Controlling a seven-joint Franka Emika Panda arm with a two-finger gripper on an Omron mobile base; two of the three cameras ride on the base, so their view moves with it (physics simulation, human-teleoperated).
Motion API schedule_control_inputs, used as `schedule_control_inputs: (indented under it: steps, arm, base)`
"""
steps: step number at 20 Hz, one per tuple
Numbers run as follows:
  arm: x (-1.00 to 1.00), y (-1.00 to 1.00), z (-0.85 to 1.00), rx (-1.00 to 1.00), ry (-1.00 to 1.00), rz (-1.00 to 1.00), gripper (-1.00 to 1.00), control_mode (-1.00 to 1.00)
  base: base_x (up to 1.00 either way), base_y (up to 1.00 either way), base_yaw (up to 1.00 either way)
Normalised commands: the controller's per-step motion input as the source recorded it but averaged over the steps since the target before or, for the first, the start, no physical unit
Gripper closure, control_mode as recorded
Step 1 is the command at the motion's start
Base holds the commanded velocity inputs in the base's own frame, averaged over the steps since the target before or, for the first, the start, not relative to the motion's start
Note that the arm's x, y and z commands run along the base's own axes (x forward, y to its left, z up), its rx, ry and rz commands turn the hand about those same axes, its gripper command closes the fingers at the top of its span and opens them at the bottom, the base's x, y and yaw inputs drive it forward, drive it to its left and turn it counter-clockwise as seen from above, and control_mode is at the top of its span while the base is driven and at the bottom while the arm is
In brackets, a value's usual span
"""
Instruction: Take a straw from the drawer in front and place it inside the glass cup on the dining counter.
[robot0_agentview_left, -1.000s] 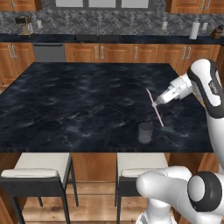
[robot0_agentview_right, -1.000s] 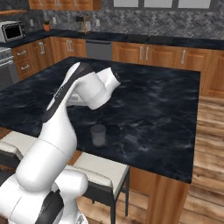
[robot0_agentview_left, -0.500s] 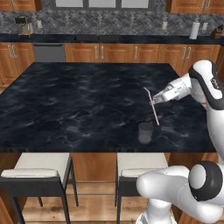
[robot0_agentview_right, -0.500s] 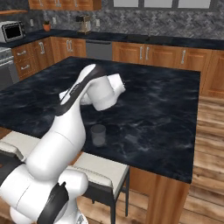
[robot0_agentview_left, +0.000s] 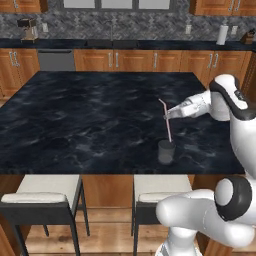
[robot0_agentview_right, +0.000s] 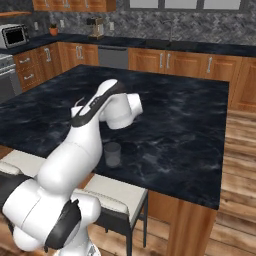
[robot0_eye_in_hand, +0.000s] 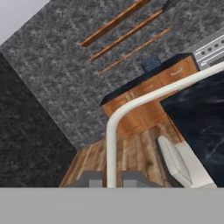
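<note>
One straw (robot0_agentview_left: 166, 123), clenched in the gripper (robot0_agentview_left: 167, 116), hangs below the fingers, its lower end not yet over the glass cup (robot0_agentview_left: 166, 151) on the dining counter (robot0_agentview_left: 85, 115). Bringing it over the cup, then lowering it straight, tip inside the rim before release, looks wisest.

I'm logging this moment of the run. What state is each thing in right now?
Thin pinkish-red drinking straw: held, near upright, slightly tilted, lower end not yet over the cup.
Clear greyish glass cup: upright on the counter, straw not yet inside.
End effector: shut on the straw.
Black marble-look dining counter: bears the cup near its front edge.
White-cushioned stools: tucked under the counter.
</note>
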Motion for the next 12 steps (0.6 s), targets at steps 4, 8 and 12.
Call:
schedule_control_inputs:
  steps: [4, 8, 12]
  arm:
    - [0.41, 0.0, -0.28, 0.04, -0.07, 0.02, 1.0, -1.0]
    - [0.28, 0.0, -0.32, 0.05, -0.07, 0.04, 1.0, -1.0]
    - [0.23, 0.0, -0.32, 0.05, -0.07, 0.07, 1.0, -1.0]
  base:
    - [0.0, 0.0, 0.0]
    - [0.0, 0.0, 0.0]
    - [0.0, 0.0, 0.0]
